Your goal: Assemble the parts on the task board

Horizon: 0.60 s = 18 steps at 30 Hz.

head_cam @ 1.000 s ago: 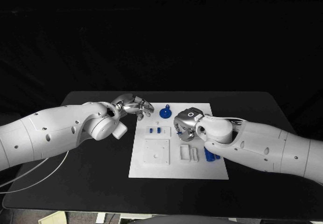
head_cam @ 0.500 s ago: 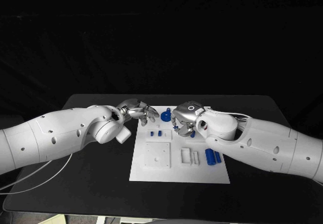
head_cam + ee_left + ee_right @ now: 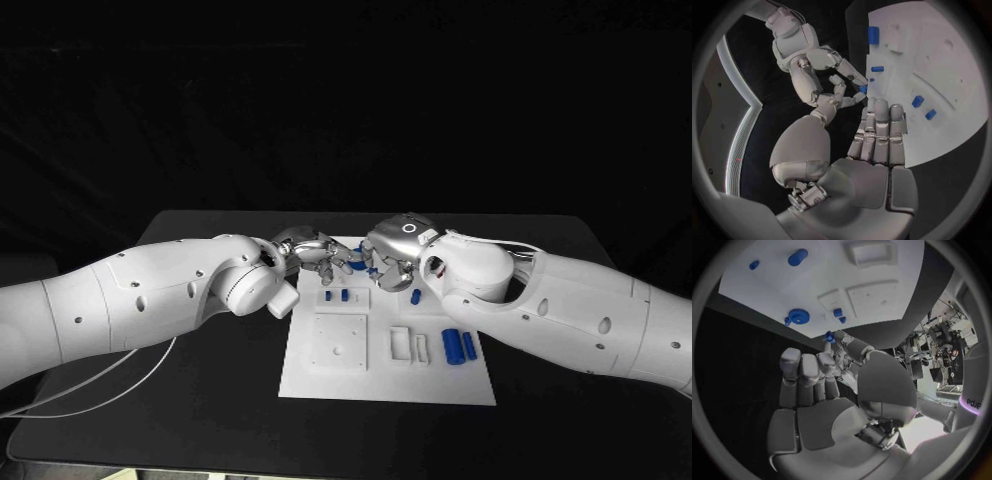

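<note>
both hands [image 3: 353, 263] now closer over the task board [image 3: 382, 380], right [image 3: 392, 262] possibly pinching a blue part [image 3: 828, 336], left's [image 3: 320, 262] hold unclear

Black table [image 3: 173, 400] under a dark backdrop, pale floor strip at its near edge

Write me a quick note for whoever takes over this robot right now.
Right hand: pinches a small blue plastic piece over the far end of the white task board.
Left hand: holds nothing, fingers partly curled, close beside it.
On the board: blue toothed wheel, two blue cylinders, small blue blocks.
Done: one piece lifted.
Left: seat it, then probably the loose ones.
</note>
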Motion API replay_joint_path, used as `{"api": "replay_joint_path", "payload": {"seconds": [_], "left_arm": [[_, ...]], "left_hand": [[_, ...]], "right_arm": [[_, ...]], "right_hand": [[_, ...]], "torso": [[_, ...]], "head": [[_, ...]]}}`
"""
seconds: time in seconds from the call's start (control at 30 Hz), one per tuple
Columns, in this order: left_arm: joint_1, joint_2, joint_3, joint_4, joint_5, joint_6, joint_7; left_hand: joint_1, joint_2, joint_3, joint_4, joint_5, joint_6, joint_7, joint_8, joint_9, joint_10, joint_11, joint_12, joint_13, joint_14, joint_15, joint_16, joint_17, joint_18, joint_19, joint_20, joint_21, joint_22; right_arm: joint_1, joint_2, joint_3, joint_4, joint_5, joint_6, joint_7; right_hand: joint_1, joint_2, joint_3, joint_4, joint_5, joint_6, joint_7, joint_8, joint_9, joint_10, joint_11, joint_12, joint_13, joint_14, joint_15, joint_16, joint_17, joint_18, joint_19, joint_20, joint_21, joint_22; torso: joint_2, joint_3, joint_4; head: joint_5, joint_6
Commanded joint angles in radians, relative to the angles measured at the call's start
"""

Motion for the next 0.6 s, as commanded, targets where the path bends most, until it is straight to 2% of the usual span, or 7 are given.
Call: {"api": "replay_joint_path", "payload": {"seconds": [0.03,0.23,0.3,0.43,0.6], "left_arm": [[0.0,0.008,-0.001,-0.001,0.055,-0.016,-0.029],[0.0,0.015,-0.005,-0.001,0.075,-0.023,-0.039],[0.0,0.017,-0.012,-0.001,0.09,-0.024,-0.04],[0.0,0.022,-0.018,-0.002,0.1,-0.029,-0.042],[0.0,0.03,-0.02,-0.005,0.117,-0.037,-0.032]], "left_hand": [[0.011,0.016,-0.003,-0.003,-0.004,-0.025,0.015,-0.003,-0.006,-0.026,0.024,-0.02,-0.014,0.003,0.01,-0.013,-0.007,0.038,0.007,-0.011,-0.007,-0.004],[0.018,0.02,-0.006,-0.007,-0.003,-0.026,0.015,0.003,-0.011,-0.022,0.026,-0.037,-0.028,0.011,0.013,-0.023,-0.012,0.042,0.013,-0.008,-0.012,-0.008],[0.019,0.02,-0.006,-0.007,-0.003,-0.026,0.015,0.004,-0.011,-0.021,0.026,-0.038,-0.029,0.011,0.013,-0.024,-0.012,0.042,0.013,-0.007,-0.012,-0.008],[0.032,0.025,-0.004,-0.015,-0.003,-0.027,0.015,0.007,-0.015,-0.031,0.03,-0.054,-0.04,0.015,0.017,-0.029,-0.015,0.045,0.016,-0.005,-0.015,-0.01],[0.04,0.03,-0.007,-0.023,-0.003,-0.028,0.015,0.013,-0.021,-0.029,0.034,-0.071,-0.055,0.021,0.021,-0.037,-0.018,0.047,0.02,0.0,-0.02,-0.013]], "right_arm": [[0.002,0.001,0.004,0.005,-0.001,-0.001,-0.012],[0.003,0.005,0.009,0.008,-0.003,-0.002,-0.013],[0.003,0.007,0.01,0.008,-0.003,-0.001,-0.014],[0.003,0.008,0.012,0.008,-0.003,-0.001,-0.014],[0.003,0.012,0.013,0.008,-0.004,-0.002,-0.014]], "right_hand": [[0.0,-0.011,0.002,0.004,0.0,0.013,0.003,0.0,0.0,0.004,-0.003,-0.006,-0.001,-0.001,-0.008,-0.002,-0.001,0.062,0.008,-0.001,0.0,-0.001],[0.0,-0.012,0.003,0.005,0.0,0.013,0.003,0.0,0.0,0.004,-0.003,-0.006,-0.001,-0.001,-0.008,-0.001,-0.001,0.062,0.009,-0.001,0.0,-0.001],[0.001,-0.012,0.004,0.005,0.0,0.013,0.003,0.0,0.0,0.004,-0.003,-0.006,-0.001,-0.001,-0.008,-0.002,-0.001,0.062,0.009,-0.001,0.0,-0.001],[0.002,-0.013,0.005,0.006,0.001,0.013,0.003,0.0,0.0,0.005,-0.004,-0.006,-0.001,0.0,-0.008,-0.001,-0.001,0.062,0.009,-0.002,0.0,-0.001],[0.003,-0.014,0.007,0.008,0.001,0.013,0.003,0.0,0.0,0.006,-0.004,-0.005,0.0,0.0,-0.008,-0.002,-0.001,0.062,0.009,-0.002,0.0,-0.002]], "torso": [[-0.003,0.0006,-0.002],[-0.003,0.0011,-0.0003],[-0.001,0.001,0.0001],[-0.002,0.0005,-0.0005],[-0.001,-0.0004,-0.0028]], "head": [[-0.002,0.003],[-0.002,0.007],[-0.002,0.008],[-0.003,0.009],[-0.005,0.01]]}}
